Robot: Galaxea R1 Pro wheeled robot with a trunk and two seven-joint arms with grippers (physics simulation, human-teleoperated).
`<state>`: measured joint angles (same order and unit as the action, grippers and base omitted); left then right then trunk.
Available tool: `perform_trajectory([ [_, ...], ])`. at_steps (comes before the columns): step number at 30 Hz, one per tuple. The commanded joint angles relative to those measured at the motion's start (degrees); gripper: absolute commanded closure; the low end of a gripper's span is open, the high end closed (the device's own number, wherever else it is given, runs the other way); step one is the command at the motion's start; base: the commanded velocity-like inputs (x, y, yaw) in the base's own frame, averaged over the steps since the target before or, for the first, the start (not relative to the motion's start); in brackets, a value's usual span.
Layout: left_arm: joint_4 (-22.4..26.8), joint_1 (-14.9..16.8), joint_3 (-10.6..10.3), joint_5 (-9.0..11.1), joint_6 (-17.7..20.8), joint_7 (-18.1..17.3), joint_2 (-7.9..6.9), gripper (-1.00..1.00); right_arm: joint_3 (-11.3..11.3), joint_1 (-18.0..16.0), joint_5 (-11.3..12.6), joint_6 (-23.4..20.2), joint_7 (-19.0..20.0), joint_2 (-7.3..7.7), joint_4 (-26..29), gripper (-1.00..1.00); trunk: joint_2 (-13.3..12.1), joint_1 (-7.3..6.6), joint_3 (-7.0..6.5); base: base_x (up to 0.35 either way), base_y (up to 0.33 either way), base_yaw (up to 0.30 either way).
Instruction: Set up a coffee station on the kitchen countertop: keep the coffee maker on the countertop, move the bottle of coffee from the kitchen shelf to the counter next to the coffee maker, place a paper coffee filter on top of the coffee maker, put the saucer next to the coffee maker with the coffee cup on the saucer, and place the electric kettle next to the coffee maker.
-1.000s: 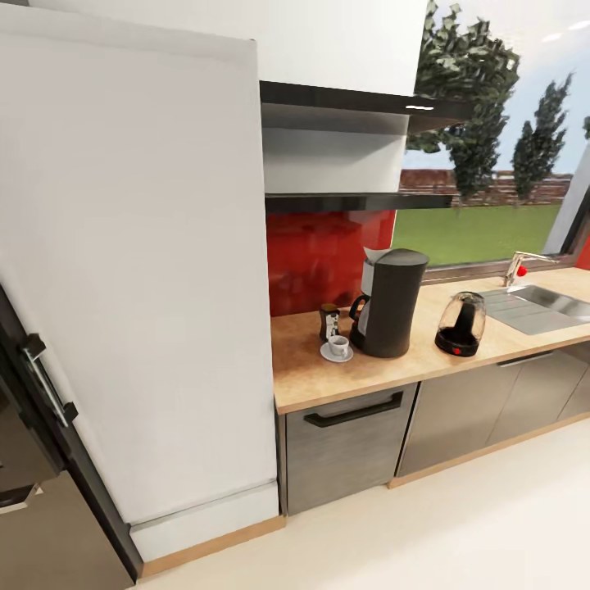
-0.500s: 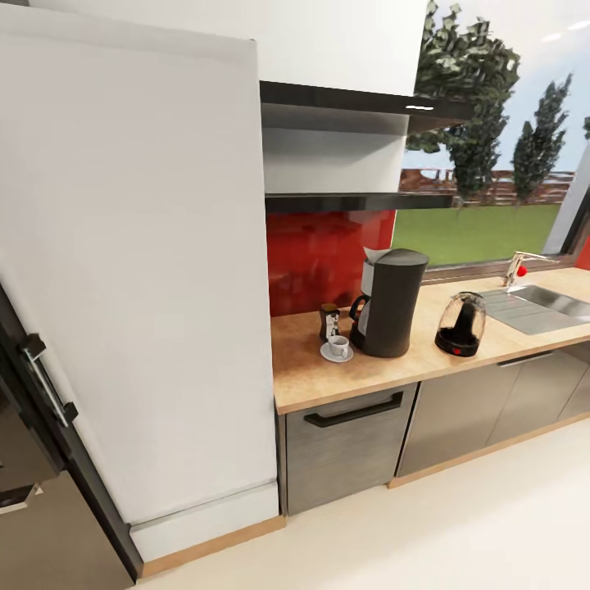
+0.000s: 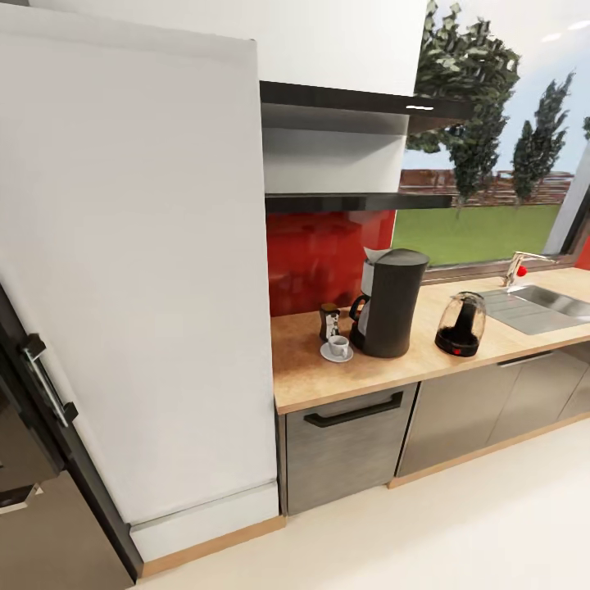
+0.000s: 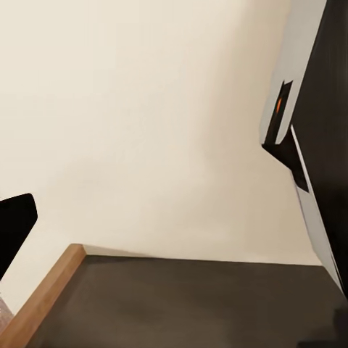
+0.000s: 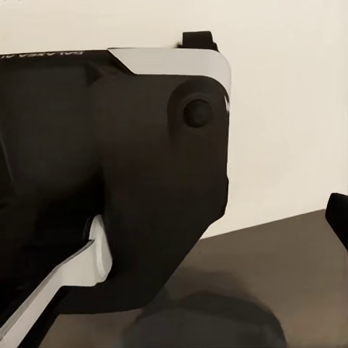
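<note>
Four coffee things stand together on the wooden countertop (image 3: 360, 373), near the window.

The black coffee maker (image 3: 392, 301) is upright; the coffee bottle (image 3: 329, 320) and the cup (image 3: 338, 345) on its saucer (image 3: 336, 355) sit just beside it, the electric kettle (image 3: 461, 324) near its other side. From here I can't tell how either gripper stands.

Light wooden kitchen countertop (image 3: 328, 378) over grey cabinets. Tall black coffee maker (image 3: 392, 301) standing upright on it. Small white saucer (image 3: 336, 353) with white coffee cup (image 3: 338, 344) just beside. Dark coffee bottle (image 3: 329, 320) behind saucer. Clear-domed electric kettle on black base (image 3: 461, 324) near, toward steel sink (image 3: 551, 301).
</note>
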<state>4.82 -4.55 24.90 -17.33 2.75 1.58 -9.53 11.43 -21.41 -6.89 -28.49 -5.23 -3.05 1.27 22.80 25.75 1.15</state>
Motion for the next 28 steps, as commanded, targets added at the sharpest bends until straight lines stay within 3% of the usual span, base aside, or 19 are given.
perform_trajectory([
  [1, 0.19, -0.04, 0.43, -0.6, 0.27, 0.0, 0.04, -1.0, 0.51, 0.01, -0.57, -0.34, -0.13, -0.03, 0.12, -1.0, 0.12, 0.04, 0.12, 0.0, 0.0, 0.0],
  [4, 0.21, -0.02, 0.42, -0.6, 0.26, 0.0, -0.03, -1.0, 0.52, 0.03, -0.46, 0.69, -0.14, 0.07, 0.18, -1.0, 0.12, 0.04, 0.12, 0.0, 0.0, 0.0],
  [6, 0.24, -0.03, 0.42, -0.6, 0.25, -0.01, -0.1, -1.0, 0.52, 0.04, -0.47, 4.54, -0.14, 0.23, 0.21, -1.0, 0.12, 0.04, 0.12, 0.0, 0.0, 0.0],
  [8, 0.26, -0.02, 0.43, -0.6, 0.24, 0.0, -0.1, -1.0, 0.5, 0.05, -0.48, 11.0, -0.14, 0.34, 0.22, -1.0, 0.12, 0.04, 0.12, 0.0, 0.0, 0.0],
  [9, 0.27, -0.02, 0.47, -0.6, 0.24, 0.0, -0.08, -1.0, 0.47, 0.05, -0.53, 16.56, -0.14, 0.38, 0.2, -1.0, 0.12, 0.04, 0.12, 0.0, 0.0, 0.0],
  [10, 0.28, -0.02, 0.49, -0.6, 0.24, 0.0, 0.01, -1.0, 0.49, 0.05, -0.51, 26.09, -0.16, 0.37, 0.19, -1.0, 0.12, 0.04, 0.12, 0.0, 0.0, 0.0],
  [13, 0.28, -0.02, 0.5, -0.6, 0.24, 0.0, 0.09, -1.0, 0.51, 0.05, -0.46, 31.32, -0.14, 0.34, 0.21, -1.0, 0.12, 0.04, 0.12, 0.0, 0.0, 0.0],
  [17, 0.28, -0.02, 0.49, -0.6, 0.24, 0.0, 0.28, -1.0, 0.52, 0.05, -0.49, 33.21, -0.15, 0.4, 0.19, -1.0, 0.12, 0.04, 0.12, 0.0, 0.0, 0.0],
  [28, 0.28, -0.02, 0.56, -0.6, 0.22, -0.02, 0.43, -1.0, 0.52, 0.05, -0.48, 33.5, -0.17, 0.39, 0.22, -1.0, 0.12, 0.04, 0.12, 0.0, 0.0, 0.0],
])
